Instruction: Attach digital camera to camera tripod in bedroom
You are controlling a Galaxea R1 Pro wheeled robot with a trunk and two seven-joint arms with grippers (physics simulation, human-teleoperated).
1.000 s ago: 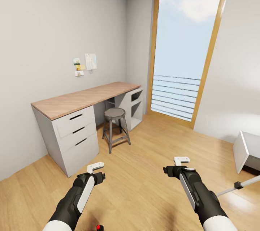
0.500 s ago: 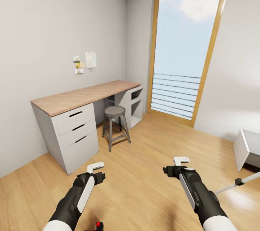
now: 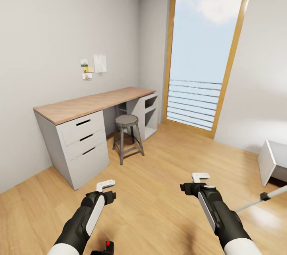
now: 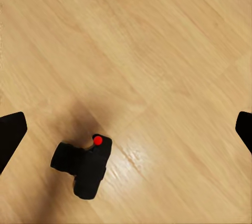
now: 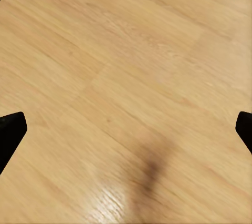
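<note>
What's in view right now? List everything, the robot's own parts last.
digital camera: one, black with red button, lying on the wood floor near the robot
camera tripod: one silver leg with a black joint, at the right edge
desk: one, wood top, grey drawers, along the left wall
stool: one, dark metal, by the desk
window: one, tall, wood-framed
bed: one grey corner, right
notes: several, on the wall above the desk
left gripper: open, empty
right gripper: open, empty

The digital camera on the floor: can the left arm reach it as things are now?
Probably yes. The digital camera lies on bare wood floor below the open left gripper, with nothing between them.
</note>
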